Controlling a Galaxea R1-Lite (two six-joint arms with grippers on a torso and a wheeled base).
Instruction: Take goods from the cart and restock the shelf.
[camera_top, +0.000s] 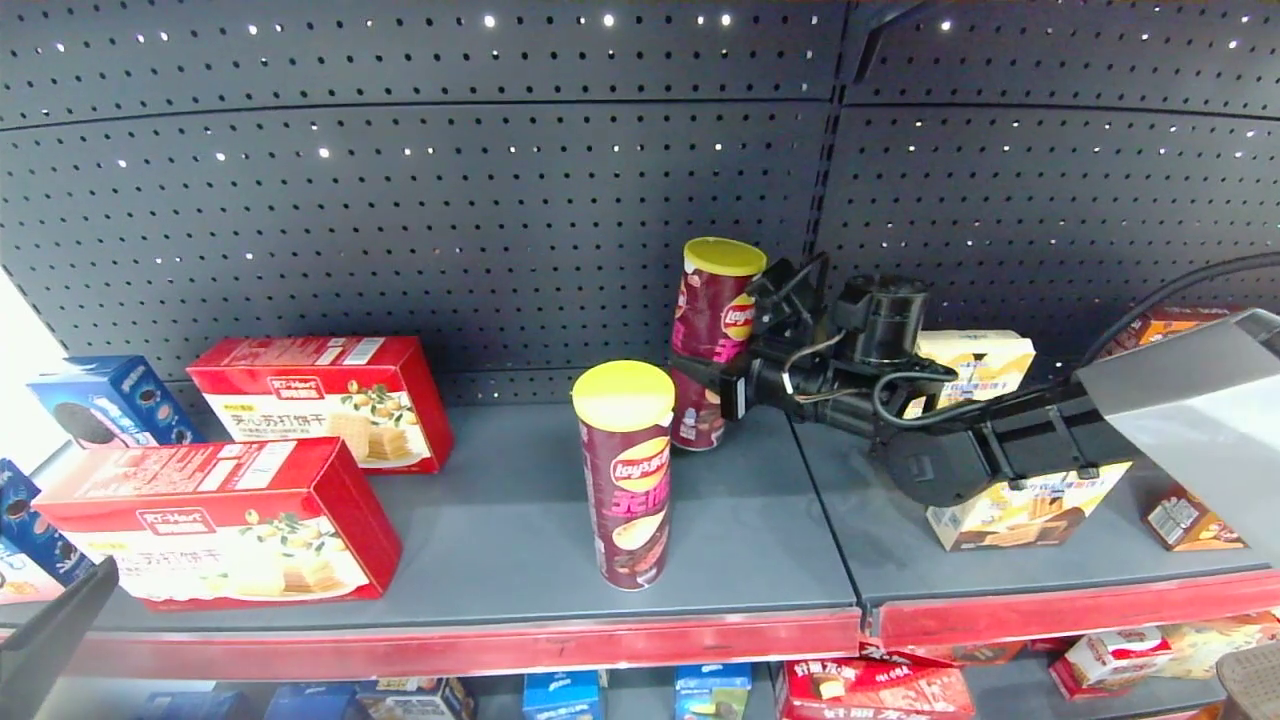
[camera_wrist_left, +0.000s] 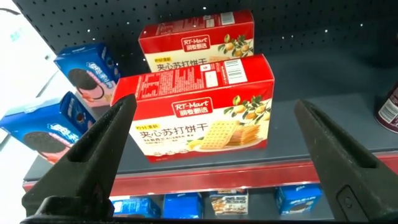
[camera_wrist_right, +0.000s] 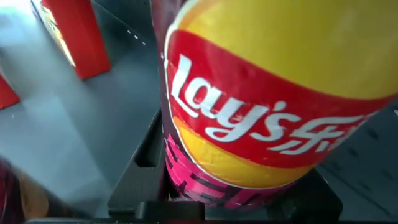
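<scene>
**Restock: one can placed, second can at the shelf but not yet let go**

Done, as I judge it: a tall maroon cardboard chip can with a yellow plastic lid (camera_top: 628, 480) stands upright near the front of the grey metal shelf with the red front lip (camera_top: 500, 520), approx. centre, free of both arms.

In hand: a 2nd maroon chip can w/ yellow lid (camera_top: 712, 310), far side, just behind and right of the 1st. The right gripper (camera_top: 725, 385) is clamped round its mid-body. The can leans slightly; can't tell if its base touches the deck.

Left gripper (camera_wrist_left: 214, 106): jaws spread wide, holding nothing, hovering in front of the near red cardboard cracker box (camera_top: 230, 520) at the shelf's left.

Left to do, prob.: set the 2nd can square, release, pull the arm out. Further stock to fetch: unknown.
</scene>
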